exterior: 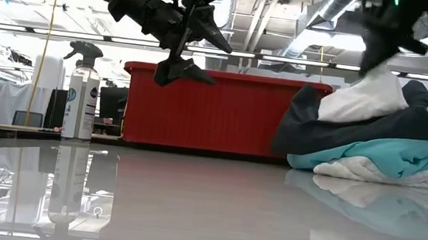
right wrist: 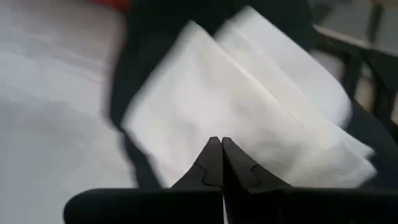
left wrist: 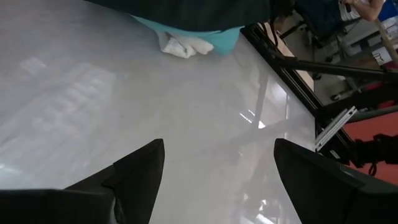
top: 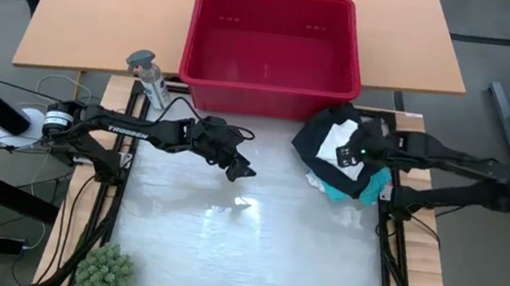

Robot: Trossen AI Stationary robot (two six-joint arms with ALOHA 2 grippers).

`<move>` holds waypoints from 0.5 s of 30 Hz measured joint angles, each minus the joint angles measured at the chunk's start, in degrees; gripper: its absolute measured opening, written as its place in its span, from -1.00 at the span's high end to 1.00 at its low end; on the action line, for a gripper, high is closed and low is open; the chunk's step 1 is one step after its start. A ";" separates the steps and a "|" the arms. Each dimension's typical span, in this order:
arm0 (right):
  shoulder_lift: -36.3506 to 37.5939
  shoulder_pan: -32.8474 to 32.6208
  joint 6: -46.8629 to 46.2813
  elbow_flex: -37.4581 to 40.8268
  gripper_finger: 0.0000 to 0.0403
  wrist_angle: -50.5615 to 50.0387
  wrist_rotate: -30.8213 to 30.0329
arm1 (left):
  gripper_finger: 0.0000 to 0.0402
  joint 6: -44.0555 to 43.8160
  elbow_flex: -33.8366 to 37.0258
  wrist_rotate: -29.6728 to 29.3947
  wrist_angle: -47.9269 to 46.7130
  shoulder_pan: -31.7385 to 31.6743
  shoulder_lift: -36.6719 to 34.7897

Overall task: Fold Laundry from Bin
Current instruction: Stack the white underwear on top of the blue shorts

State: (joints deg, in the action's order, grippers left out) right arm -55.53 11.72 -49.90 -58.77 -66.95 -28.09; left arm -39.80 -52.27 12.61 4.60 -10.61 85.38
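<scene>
The laundry (top: 346, 160) lies in a pile at the table's right: a white folded piece (exterior: 364, 94) on top of black cloth (exterior: 338, 127), with turquoise (exterior: 397, 159) and white cloth beneath, resting on the table. My right gripper (right wrist: 217, 146) is shut just over the white piece (right wrist: 249, 106), at the pile's top (top: 341, 152). My left gripper (top: 239, 171) hangs open above the table's middle left (exterior: 193, 52), with nothing between its fingers (left wrist: 217, 162). The red bin (top: 267, 85) stands at the far edge. My right gripper has nothing showing between its shut fingers. Its tips slant down at the white folded piece (right wrist: 205, 124) on top of the pile. I cannot tell whether they touch it.
A spray bottle (top: 150, 78) stands at the far left beside the bin. A green tuft-like object (top: 105, 270) sits at the near left corner. A dark frame rail (left wrist: 292, 68) runs along the table's right edge. Bare glossy tabletop (top: 242, 240) lies between the arms.
</scene>
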 joint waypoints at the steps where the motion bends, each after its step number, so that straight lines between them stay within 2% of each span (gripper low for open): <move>1: 0.27 1.22 -0.26 1.54 0.92 -0.12 0.48 | -0.45 -0.02 0.00 -0.09 0.00 0.00 0.00; 5: 3.33 6.74 0.78 9.29 0.92 2.12 2.70 | -0.45 -0.39 0.00 -1.43 0.02 0.00 0.00; 12: 4.71 15.49 4.32 23.19 0.92 18.17 8.96 | -0.45 -1.51 0.02 -2.19 4.40 -0.01 0.00; 15: 3.47 18.48 3.49 27.48 0.92 21.17 10.22 | -0.45 -1.81 0.02 -2.35 6.61 -0.11 0.00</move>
State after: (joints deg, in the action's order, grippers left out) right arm -52.06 30.20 -46.41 -31.29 -45.78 -17.87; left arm -41.61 -52.25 10.26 11.21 -10.72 85.38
